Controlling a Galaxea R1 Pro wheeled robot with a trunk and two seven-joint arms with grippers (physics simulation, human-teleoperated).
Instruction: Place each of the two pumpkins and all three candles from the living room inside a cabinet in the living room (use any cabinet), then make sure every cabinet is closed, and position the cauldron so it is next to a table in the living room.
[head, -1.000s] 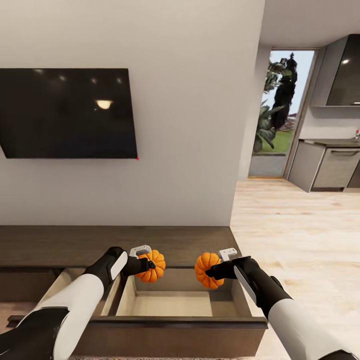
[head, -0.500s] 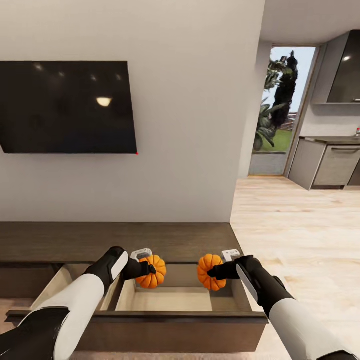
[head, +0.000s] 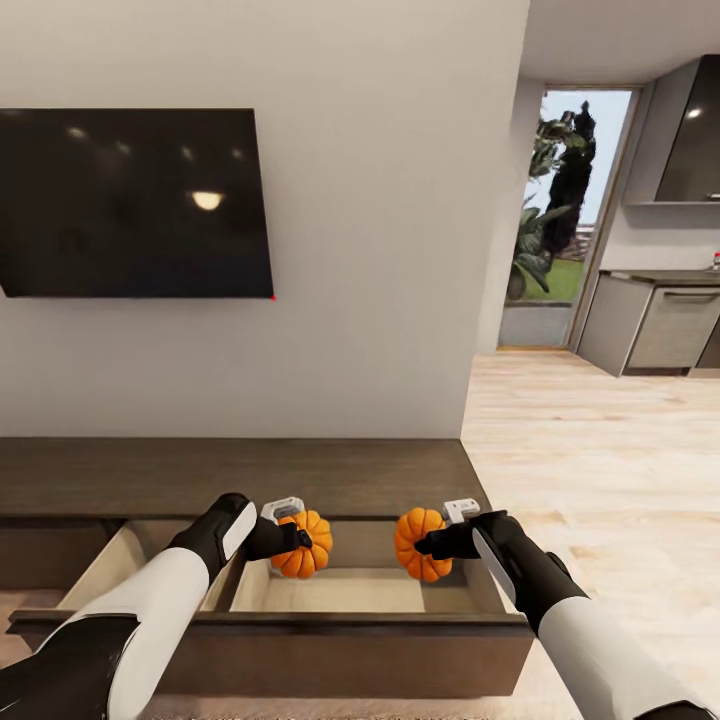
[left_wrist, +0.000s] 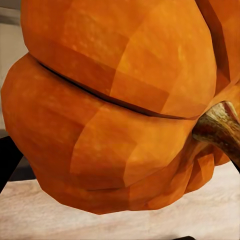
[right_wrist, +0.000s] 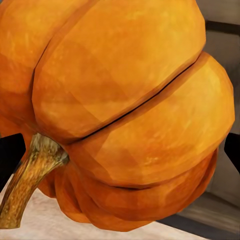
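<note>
Two orange ribbed pumpkins hang over the open drawer of the long dark-brown cabinet (head: 300, 480). My left gripper (head: 290, 535) is shut on the left pumpkin (head: 303, 545), which looms close in the left wrist view as an orange ribbed body (left_wrist: 115, 105) with a brown stem. My right gripper (head: 432, 543) is shut on the right pumpkin (head: 418, 543), seen up close (right_wrist: 125, 110) in the right wrist view. Both pumpkins sit above the pale beige drawer interior (head: 340, 595). The candles, cauldron and table are out of view.
A black TV (head: 135, 205) hangs on the wall above the cabinet. Another open drawer (head: 105, 565) lies to the left. Light wood floor (head: 600, 470) stretches right toward a doorway (head: 560, 220) and grey kitchen cupboards (head: 660, 325).
The whole head view has shifted, so the camera moved: TV and cabinet sit higher in frame. Both grippers still hold their pumpkins over the open drawer, slightly lower against it.
</note>
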